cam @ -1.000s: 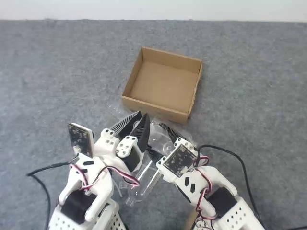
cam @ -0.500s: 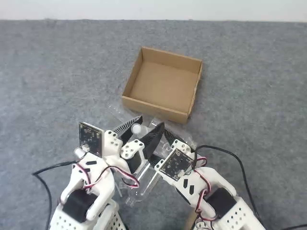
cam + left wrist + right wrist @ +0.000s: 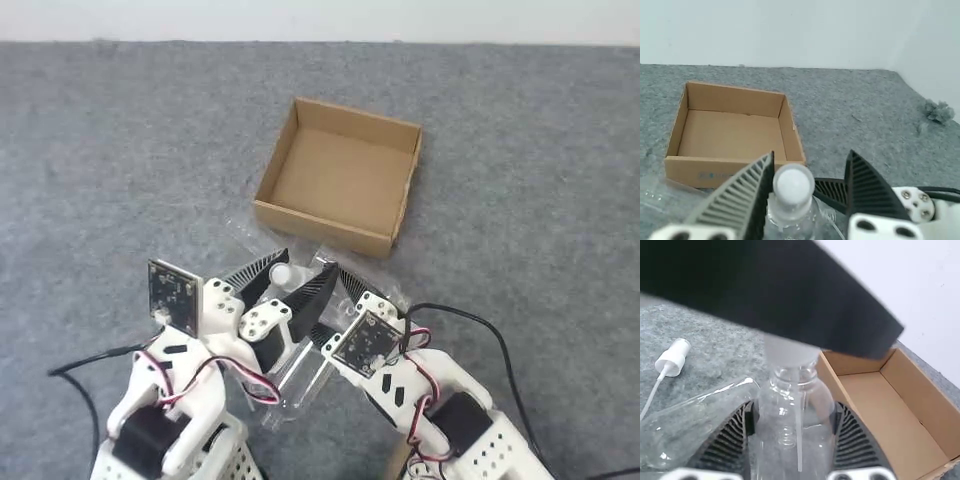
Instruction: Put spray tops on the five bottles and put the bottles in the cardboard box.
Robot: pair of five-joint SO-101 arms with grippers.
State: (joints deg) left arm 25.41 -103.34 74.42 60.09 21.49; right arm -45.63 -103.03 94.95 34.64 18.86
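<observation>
**Top on the bottle, just short of the box**

The right gripper pinches an upright clear bottle by its sides, near the front wall of the box. A white spray top sits on the bottle's neck between the left gripper's spread fingers. One finger lies against it and the other stands apart. Faint blue print on the box's front wall is too small to read. A second bottle lies on its side beside the held one, with a loose top near it. Grey carpet covers the surface, and a plain white wall rises behind.
</observation>
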